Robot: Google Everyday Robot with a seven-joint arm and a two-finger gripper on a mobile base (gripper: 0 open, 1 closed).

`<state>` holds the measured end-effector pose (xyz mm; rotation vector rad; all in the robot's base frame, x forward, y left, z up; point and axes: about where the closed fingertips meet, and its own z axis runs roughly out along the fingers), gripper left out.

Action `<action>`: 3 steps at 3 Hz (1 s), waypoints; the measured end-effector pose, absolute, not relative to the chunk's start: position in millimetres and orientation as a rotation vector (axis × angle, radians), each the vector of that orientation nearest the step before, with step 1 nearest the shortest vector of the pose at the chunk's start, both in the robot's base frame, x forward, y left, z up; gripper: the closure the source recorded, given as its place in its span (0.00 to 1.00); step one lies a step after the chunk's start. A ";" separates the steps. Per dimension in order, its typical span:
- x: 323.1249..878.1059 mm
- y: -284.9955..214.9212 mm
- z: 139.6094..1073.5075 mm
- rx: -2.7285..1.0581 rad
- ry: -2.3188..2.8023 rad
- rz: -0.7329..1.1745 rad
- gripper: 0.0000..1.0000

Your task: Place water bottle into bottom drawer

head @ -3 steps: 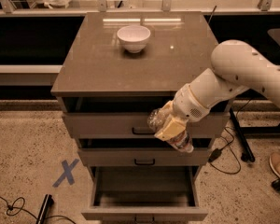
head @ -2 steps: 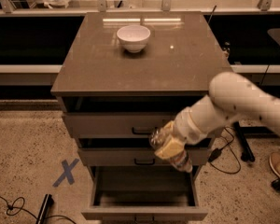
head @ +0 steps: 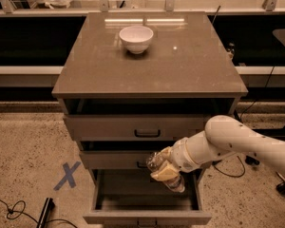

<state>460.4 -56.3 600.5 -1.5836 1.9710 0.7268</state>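
My gripper [head: 164,171] is shut on the water bottle [head: 157,163], a clear crinkled plastic bottle that it holds tilted, with one end near the middle drawer's front and the other hanging lower right. The gripper and bottle hang over the right half of the bottom drawer [head: 147,216], which is pulled out and shows a deep dark tray with a flat front panel. The bottle is above the tray, not resting in it. My white arm [head: 237,144] reaches in from the right.
A white bowl [head: 136,38] stands at the back of the cabinet top [head: 147,61]. The top drawer [head: 142,127] and middle drawer [head: 114,159] are slightly open. A blue X mark [head: 67,175] and cables [head: 14,210] lie on the floor to the left.
My arm and gripper have come down with the bottle, from in front of the top drawer to just over the open bottom drawer.
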 end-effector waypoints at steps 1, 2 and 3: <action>460.4 -56.3 600.5 -1.584 1.971 0.727 1.00; 459.1 -50.1 585.7 -1.607 1.954 0.676 1.00; 444.5 -36.2 533.1 -1.727 1.935 0.534 1.00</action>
